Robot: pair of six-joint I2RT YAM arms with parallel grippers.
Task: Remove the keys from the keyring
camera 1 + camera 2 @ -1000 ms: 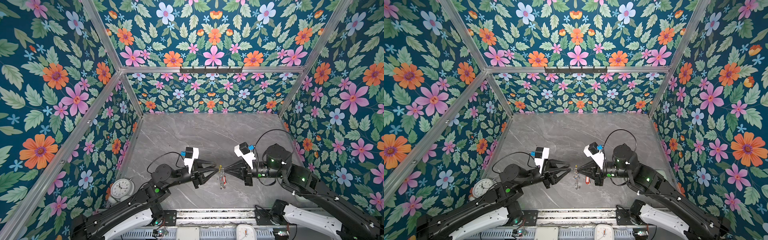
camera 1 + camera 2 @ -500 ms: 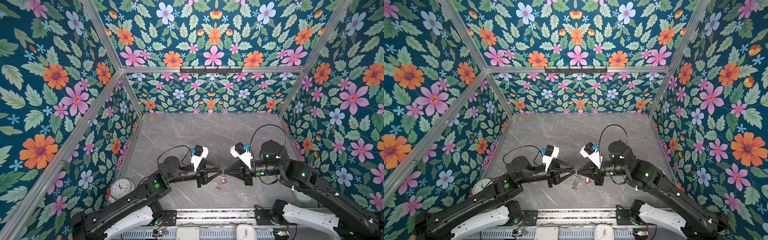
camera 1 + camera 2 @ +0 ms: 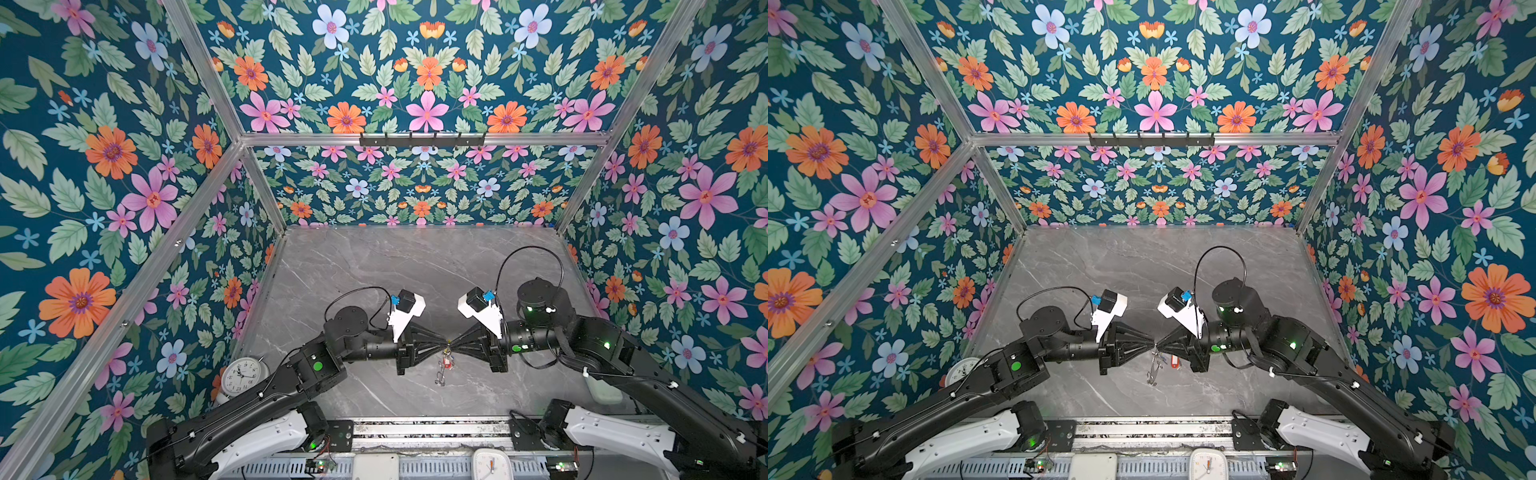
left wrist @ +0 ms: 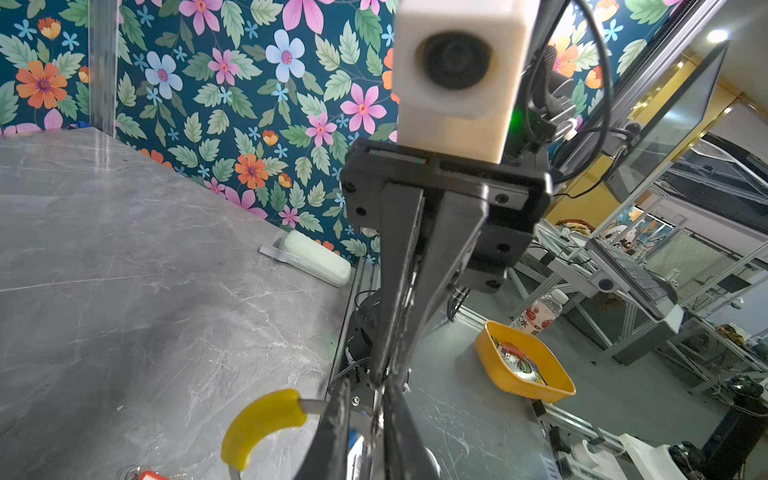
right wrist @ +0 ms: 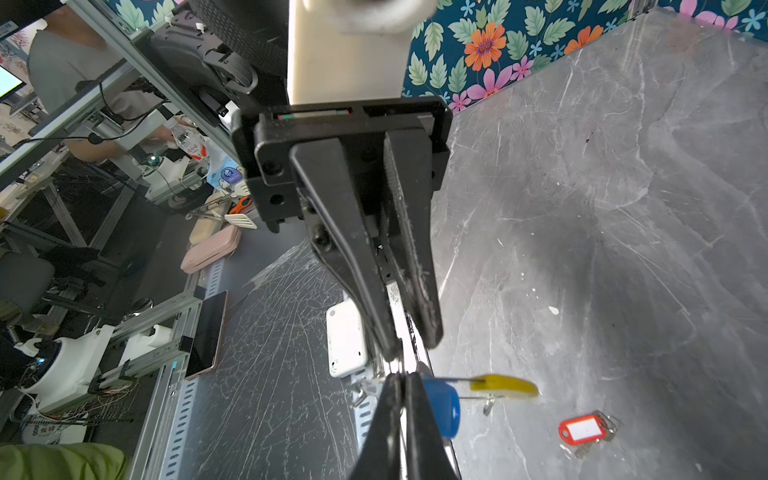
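In the left wrist view the keyring (image 4: pixel 266 419) hoop's yellow part shows plainly left of the left gripper (image 4: pixel 375 388); the red tag (image 4: pixel 151 475) is cut off by the frame edge. The blue tag (image 5: pixel 444 409) is half covered by the right gripper (image 5: pixel 400 379). In both top views the silver metal (image 3: pixel 440 374) hanging at 6 o'clock from the fingertips is too small to be identified.
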